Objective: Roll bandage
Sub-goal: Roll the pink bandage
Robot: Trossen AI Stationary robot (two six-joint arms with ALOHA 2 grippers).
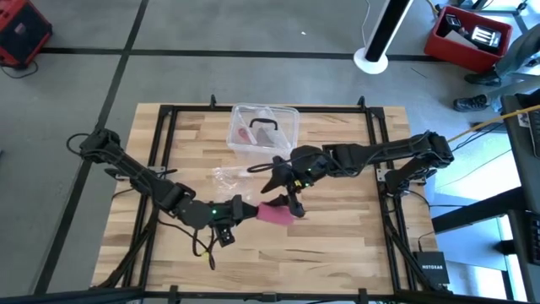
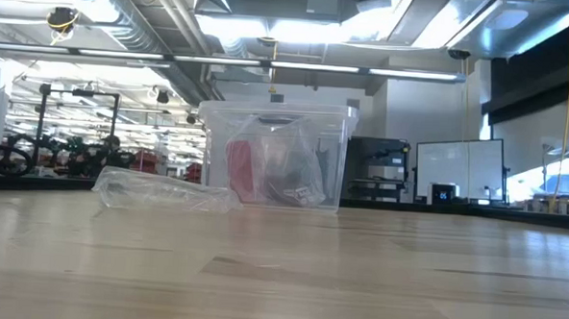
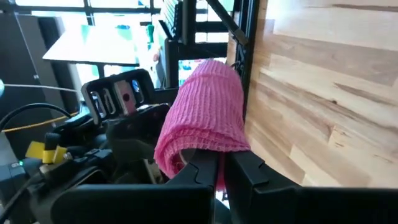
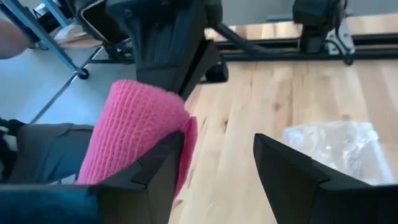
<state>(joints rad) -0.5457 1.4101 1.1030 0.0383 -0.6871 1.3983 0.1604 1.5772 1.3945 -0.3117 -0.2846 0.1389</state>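
Note:
The pink bandage (image 1: 274, 213) is held up as a loosely folded-over wad well above the table's middle. My left gripper (image 1: 247, 207) reaches in from the table's left and is shut on it (image 3: 221, 171). My right gripper (image 1: 292, 205) comes from the right and points down at the bandage's far right side. It is open (image 4: 217, 177), with bare table between its fingers. The bandage (image 4: 134, 130) sits at one finger's outer side. The low view shows neither the bandage nor the grippers. My left gripper pinches the bandage's near end (image 3: 214, 155) between its two fingers, coming level from the table's left. The bandage bulges ahead of the fingertips in a folded-over hump. My right gripper is open. One finger (image 4: 155, 171) lies against the bandage's side, and a pink edge (image 4: 189, 140) laps past that finger.
A clear plastic box (image 1: 264, 128) with red and dark things inside stands at the table's far middle (image 2: 275, 154). A crumpled clear wrapper (image 1: 229, 176) lies between the box and the grippers (image 2: 163, 191). Bare wood lies to the front right.

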